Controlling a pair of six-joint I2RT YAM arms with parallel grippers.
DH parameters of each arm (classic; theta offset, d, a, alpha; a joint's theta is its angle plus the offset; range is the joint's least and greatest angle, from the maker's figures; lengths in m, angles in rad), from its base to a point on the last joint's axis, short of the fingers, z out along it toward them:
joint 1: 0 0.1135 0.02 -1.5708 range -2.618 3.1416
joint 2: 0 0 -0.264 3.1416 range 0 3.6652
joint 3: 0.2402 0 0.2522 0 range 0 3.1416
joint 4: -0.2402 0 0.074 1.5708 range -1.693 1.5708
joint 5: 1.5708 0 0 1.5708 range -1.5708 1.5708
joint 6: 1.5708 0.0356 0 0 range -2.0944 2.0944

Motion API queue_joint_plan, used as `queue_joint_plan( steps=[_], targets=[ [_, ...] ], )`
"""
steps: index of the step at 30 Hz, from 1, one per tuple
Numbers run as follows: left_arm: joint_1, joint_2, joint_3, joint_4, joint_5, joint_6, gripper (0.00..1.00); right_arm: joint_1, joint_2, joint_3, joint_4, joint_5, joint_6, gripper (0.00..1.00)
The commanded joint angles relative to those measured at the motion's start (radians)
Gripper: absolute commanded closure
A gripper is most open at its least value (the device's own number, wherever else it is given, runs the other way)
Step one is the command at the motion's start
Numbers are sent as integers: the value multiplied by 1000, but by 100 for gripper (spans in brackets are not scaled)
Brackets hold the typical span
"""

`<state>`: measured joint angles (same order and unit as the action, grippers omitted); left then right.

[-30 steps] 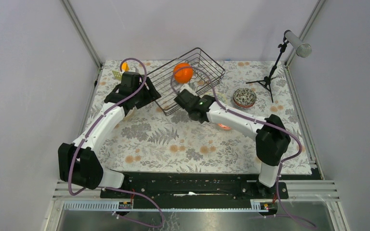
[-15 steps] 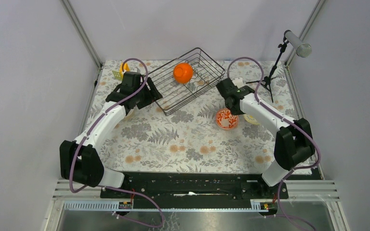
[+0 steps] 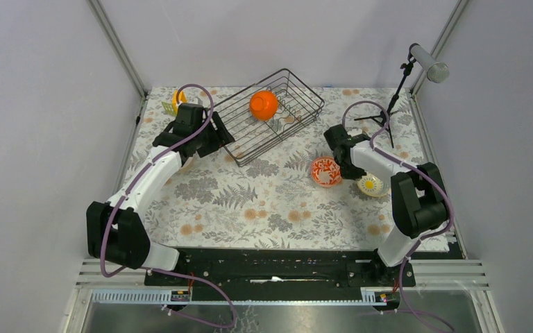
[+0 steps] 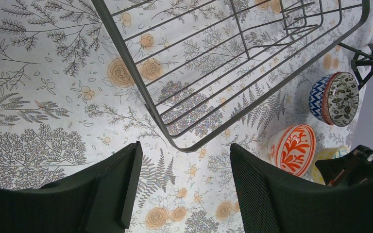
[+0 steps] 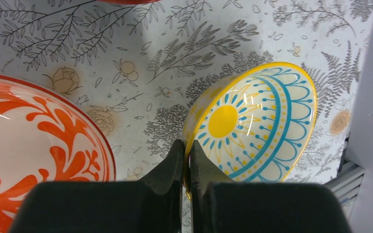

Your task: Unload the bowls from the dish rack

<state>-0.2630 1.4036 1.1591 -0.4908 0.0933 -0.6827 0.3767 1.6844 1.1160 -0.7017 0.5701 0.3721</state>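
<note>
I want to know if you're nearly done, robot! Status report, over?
Left gripper open, beside dish rack. Right gripper shut on yellow sun-pattern bowl, at its rim, beside red-patterned bowl. Orange bowl left in rack. Nothing blocking it.

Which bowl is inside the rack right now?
The plain bright orange bowl: it alone lies inside the wire dish rack. The red-patterned bowl, the yellow-and-blue bowl and the blue speckled bowl are all outside it.
</note>
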Motion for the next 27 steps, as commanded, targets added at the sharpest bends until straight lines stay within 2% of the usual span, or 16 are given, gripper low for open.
queue_joint_plan(
  steps=[1,9,14,18,24,27],
  targets=[
    [-3,-8,44,48,5,-5,28,2,4,-11,63,-4,11,94],
    [-2,34,74,48,7,3,28,1,-3,-13,75,-25,-10,68],
    [-3,78,120,47,7,6,28,1,-72,10,52,-45,-24,57],
    [-4,132,171,48,17,2,28,2,-156,53,28,-92,-37,42],
    [-10,206,255,44,27,-1,28,2,-247,143,114,-285,-62,21],
    [-12,227,284,25,20,8,28,2,-218,212,220,-433,-70,2]
  ],
)
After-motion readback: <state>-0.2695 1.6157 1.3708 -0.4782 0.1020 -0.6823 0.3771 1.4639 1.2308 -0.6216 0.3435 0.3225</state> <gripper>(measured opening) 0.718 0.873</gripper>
